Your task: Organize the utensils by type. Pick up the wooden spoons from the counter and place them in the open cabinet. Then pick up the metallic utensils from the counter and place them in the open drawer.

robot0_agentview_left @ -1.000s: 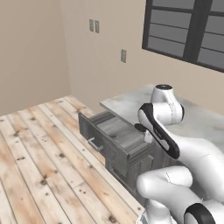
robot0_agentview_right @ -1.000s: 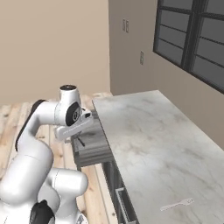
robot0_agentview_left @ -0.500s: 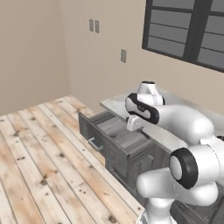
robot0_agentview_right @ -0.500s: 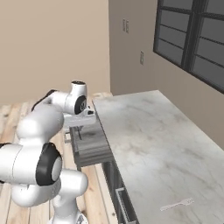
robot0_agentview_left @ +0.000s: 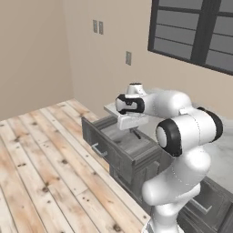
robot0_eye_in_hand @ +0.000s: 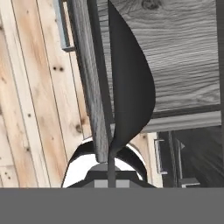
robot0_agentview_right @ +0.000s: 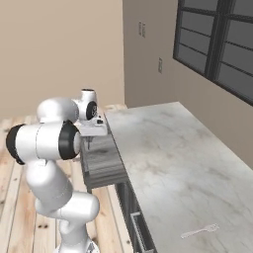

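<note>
Left base view: the drawer (robot0_agentview_left: 119,144) stands pulled out from the far end of the counter (robot0_agentview_left: 224,150), its grey wood-grain floor bare as far as it shows. The gripper (robot0_agentview_left: 135,133) hangs over the drawer's inner part, and a thin dark sliver, the dark grey spoon (robot0_agentview_left: 136,134), drops from it toward the floor of the drawer, long axis close to vertical. Half a second ago the forearm reached from the right with the hand above the drawer's far edge; now the arm has folded in, its elbow is large in the foreground, and the hand sits lower over the drawer.

Right base view: the gripper (robot0_agentview_right: 89,142) is above the open drawer (robot0_agentview_right: 103,163), just off the counter's (robot0_agentview_right: 168,148) left edge. The spoon (robot0_agentview_right: 89,144) shows as a short dark line below the hand. A pale silver fork (robot0_agentview_right: 199,231) lies near the counter's near right corner, long axis roughly across the worktop, tines toward the right edge; it lies where it did before.

Hand view: the jaws are clenched on the thin handle of the spoon (robot0_eye_in_hand: 130,87), whose dark round head points away from the hand, over the drawer's (robot0_eye_in_hand: 175,57) grey floor beside its front wall.
</note>
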